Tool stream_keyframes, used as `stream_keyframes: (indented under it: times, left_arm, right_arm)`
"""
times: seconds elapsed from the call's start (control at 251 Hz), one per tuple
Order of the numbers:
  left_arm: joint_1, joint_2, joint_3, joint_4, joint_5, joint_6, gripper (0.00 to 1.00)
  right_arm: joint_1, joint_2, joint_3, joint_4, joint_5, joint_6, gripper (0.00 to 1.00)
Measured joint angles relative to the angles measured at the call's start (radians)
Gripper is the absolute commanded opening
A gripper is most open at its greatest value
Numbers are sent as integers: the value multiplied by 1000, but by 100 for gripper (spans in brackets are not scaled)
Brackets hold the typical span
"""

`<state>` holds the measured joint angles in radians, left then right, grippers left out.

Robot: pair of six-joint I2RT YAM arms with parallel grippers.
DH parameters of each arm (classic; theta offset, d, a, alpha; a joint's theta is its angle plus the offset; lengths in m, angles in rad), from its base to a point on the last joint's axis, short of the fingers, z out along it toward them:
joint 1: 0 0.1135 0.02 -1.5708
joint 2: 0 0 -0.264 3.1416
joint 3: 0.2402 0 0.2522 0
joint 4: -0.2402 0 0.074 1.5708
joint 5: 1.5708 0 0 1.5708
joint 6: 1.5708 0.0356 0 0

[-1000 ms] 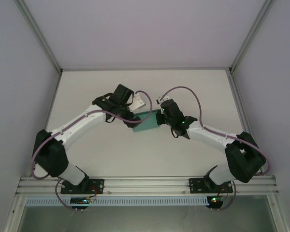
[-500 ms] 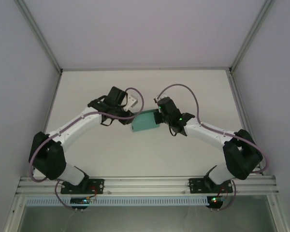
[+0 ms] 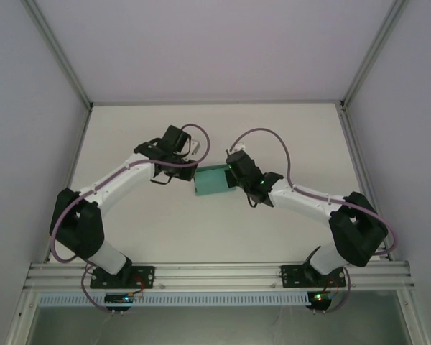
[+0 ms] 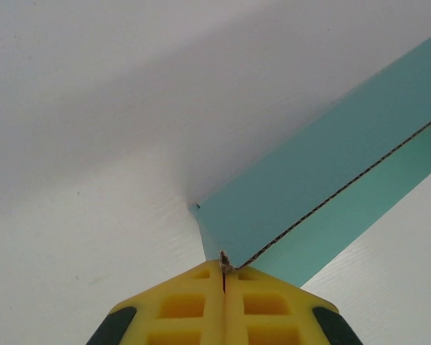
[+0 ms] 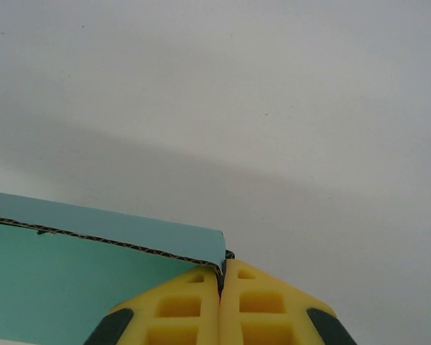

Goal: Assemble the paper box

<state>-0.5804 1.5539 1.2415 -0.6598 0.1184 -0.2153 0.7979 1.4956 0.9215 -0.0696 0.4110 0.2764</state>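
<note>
Paper box: the teal paper box (image 3: 212,181) is found near the middle of the table (image 3: 165,230), spanning the gap between the two grippers; whether it rests on the surface or is lifted just clear cannot be told.

Left gripper: the left gripper (image 4: 223,269) is clamped on the box's near corner, the raw corrugated edge being pinched between the yellow pads (image 4: 190,305), with no gap left (seen from above at (image 3: 189,167)).

Right gripper: the right gripper (image 5: 221,271) is likewise pressed together on the opposite end, the card's edge being caught at the very tips; from above it is seen at (image 3: 233,172).

Done so far: a fold is judged to have been formed, since two teal faces (image 4: 330,180) are seen meeting along a dark fluted line, and a doubled layer (image 5: 72,280) is seen in the right wrist view.

Left to do: the box is judged to be only partway assembled; it reads as shallow and flattened, and no tucked flap or closed end can be made out.

Risk: thin card held at two corners may be creased or bowed if the arms are drawn unevenly.
</note>
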Motion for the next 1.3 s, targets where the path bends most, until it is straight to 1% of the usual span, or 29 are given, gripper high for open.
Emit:
stream_keyframes:
  times: [0.148,0.267,0.423,0.551,0.655,0.85,1.054,1.301]
  left_arm:
    - [25,20,14,-20,70,-71,0]
    - [47,38,23,-29,132,-117,0]
    - [76,40,27,-52,217,-156,0]
    - [110,40,30,-76,288,-176,0]
    - [121,46,48,-99,300,-179,0]
    - [120,53,54,-113,258,-183,0]
    - [121,64,64,-110,267,-217,0]
    - [122,71,88,-133,290,-228,0]
  right_arm:
    - [55,0,-69,82,110,-7,0]
    - [84,6,-109,146,174,-22,0]
    - [100,11,-141,214,221,-72,0]
    - [114,15,-146,229,235,-122,0]
    - [119,15,-135,208,235,-149,0]
    - [97,27,-19,23,167,-154,0]
    - [80,31,72,-155,100,-167,0]
    - [13,31,163,-303,-59,-188,0]
